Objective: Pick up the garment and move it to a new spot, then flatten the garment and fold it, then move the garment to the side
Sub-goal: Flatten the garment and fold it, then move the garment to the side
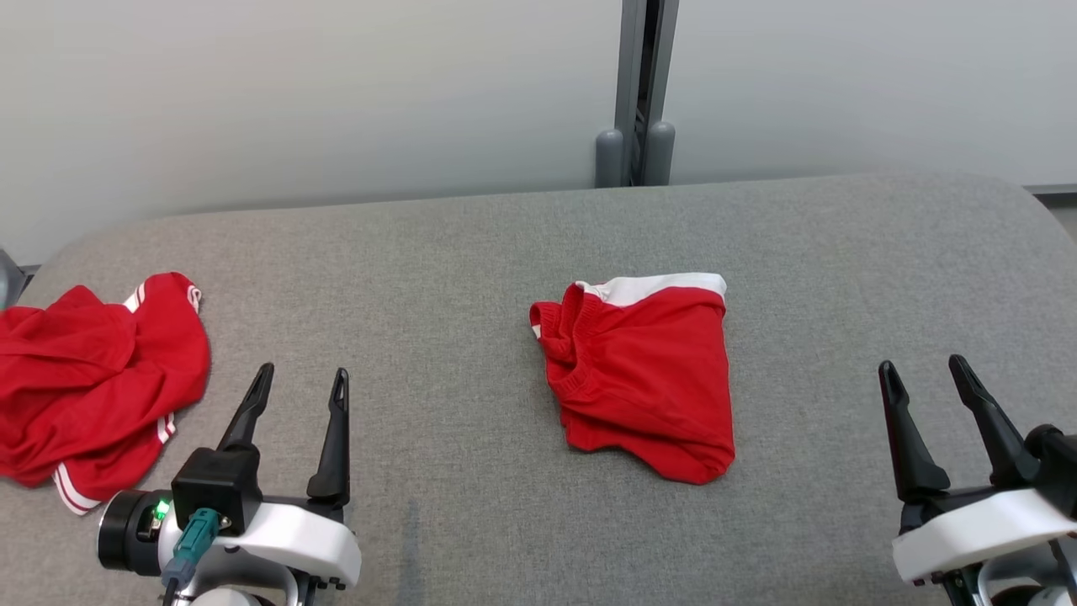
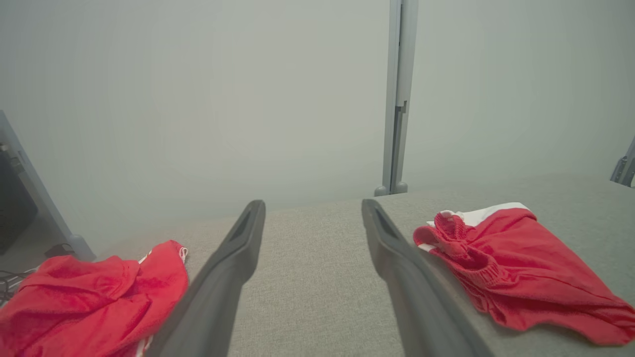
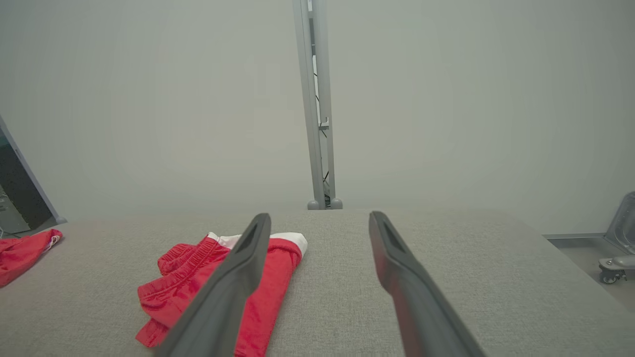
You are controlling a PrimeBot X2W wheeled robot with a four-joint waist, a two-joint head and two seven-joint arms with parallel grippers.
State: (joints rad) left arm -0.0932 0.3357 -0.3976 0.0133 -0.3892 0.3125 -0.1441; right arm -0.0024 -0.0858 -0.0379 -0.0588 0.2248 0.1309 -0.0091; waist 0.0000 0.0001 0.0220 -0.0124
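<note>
A red garment [image 1: 648, 379] with a white band lies loosely bunched at the middle of the grey padded table [image 1: 471, 252]. It also shows in the left wrist view [image 2: 521, 263] and the right wrist view [image 3: 173, 287]. A second red garment [image 1: 92, 379] with white stripes lies crumpled at the table's left edge [image 2: 89, 297]. My left gripper [image 1: 304, 370] stands open between the two garments, touching neither [image 2: 312, 203]. My right gripper [image 1: 921, 362] stands open well to the right of the bunched garment, nothing between its fingers [image 3: 320, 215].
A pale wall with a grey vertical post [image 1: 637, 93] runs behind the table. Bare grey fabric stretches between the garments and on the table's right half. A wheeled metal frame [image 3: 617, 248] stands off the right end.
</note>
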